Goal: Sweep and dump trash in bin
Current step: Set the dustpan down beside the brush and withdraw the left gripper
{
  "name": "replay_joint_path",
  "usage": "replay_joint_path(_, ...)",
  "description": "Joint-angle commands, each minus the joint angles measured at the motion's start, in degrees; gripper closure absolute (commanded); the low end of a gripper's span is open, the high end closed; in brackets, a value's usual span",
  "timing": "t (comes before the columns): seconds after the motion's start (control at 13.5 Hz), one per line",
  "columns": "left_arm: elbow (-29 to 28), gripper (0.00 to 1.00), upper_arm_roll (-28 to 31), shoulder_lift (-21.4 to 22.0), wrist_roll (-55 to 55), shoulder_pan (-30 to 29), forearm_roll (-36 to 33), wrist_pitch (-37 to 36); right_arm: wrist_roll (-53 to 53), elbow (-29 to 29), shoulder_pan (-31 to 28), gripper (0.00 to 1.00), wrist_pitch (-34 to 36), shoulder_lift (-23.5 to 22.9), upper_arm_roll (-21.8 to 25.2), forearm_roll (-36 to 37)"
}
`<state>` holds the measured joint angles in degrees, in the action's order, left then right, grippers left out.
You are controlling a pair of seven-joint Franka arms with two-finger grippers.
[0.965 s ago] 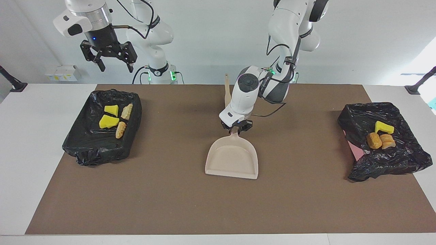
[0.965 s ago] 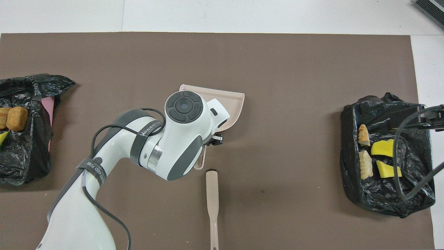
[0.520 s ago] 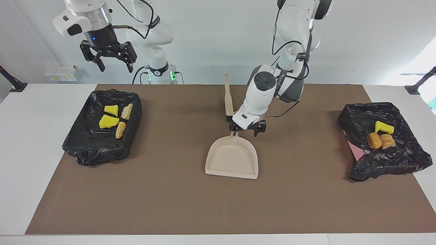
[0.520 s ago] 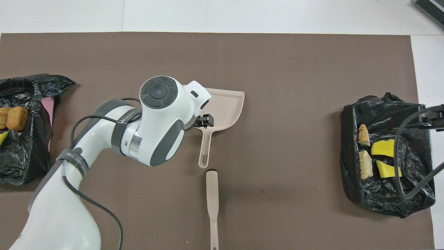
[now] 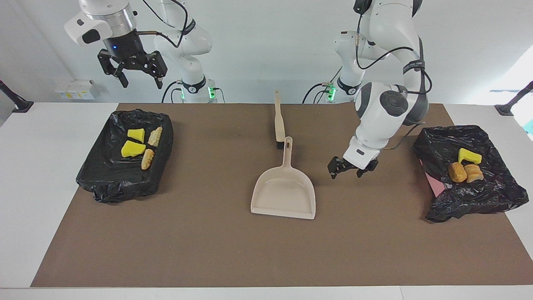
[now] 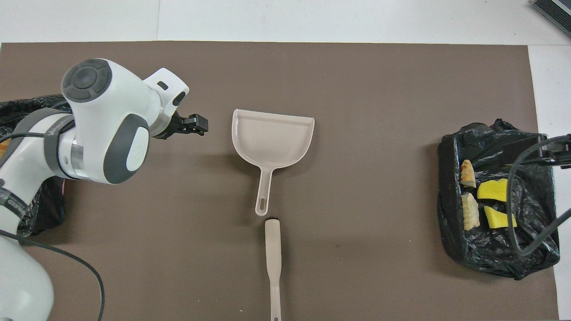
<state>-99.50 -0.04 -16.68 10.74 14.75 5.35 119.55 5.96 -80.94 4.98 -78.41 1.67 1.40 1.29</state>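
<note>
A brown mat (image 5: 266, 250) covers a white table, described from the robots' end outward; two robot arms stand at that end. Nearest the robots, a tan brush (image 5: 278, 121) lies flat at mid-table, its dark bristle end just beside the handle of a beige dustpan (image 5: 284, 193); the dustpan lies empty farther out, its mouth pointing away from the robots, probably parked there because the sweeping looks finished.

At the right arm's end sits a bin lined with a black bag (image 5: 127, 156); inside lie two yellow sponge wedges (image 5: 133, 143) and two tan bread lumps (image 5: 150, 148). At the left arm's end a second black-bagged bin (image 5: 470, 173) holds one yellow wedge and two tan lumps (image 5: 465, 172); no trash shows on the mat, so the task seems essentially done.

The left claw (image 5: 347, 168) hangs low over bare mat between the dustpan and its nearby bin, fingers spread and empty; a second ago it was closed on the dustpan's handle, then let go and has swung aside toward its own end. The right claw (image 5: 133, 68) waits high above its bin, fingers apart and empty, unchanged; dustpan, brush and trash have not shifted.
</note>
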Motion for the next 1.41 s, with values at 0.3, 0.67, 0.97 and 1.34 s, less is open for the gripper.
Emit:
replay_joint_path(0.3, -0.34, 0.0, -0.23, 5.33, -9.33, -11.23, -0.16, -2.22, -1.39, -1.06, -0.24, 0.0, 0.19, 1.05, 0.1, -0.14)
replay_joint_path(0.67, -0.17, 0.0, -0.05, 12.54, -10.64, -13.78, -5.96, -10.2, -1.39, -1.06, -0.24, 0.0, 0.19, 1.05, 0.1, -0.14)
replay_joint_path(0.97, 5.34, 0.0, -0.05, 14.93, -11.53, -14.05, -5.88, -22.22, -1.39, -1.06, -0.24, 0.0, 0.19, 1.05, 0.1, -0.14)
replay_joint_path(1.34, 6.95, 0.0, -0.05, 17.56, -11.44, -13.96, -5.88, -27.61, -1.39, -1.06, -0.24, 0.0, 0.19, 1.05, 0.19, -0.14)
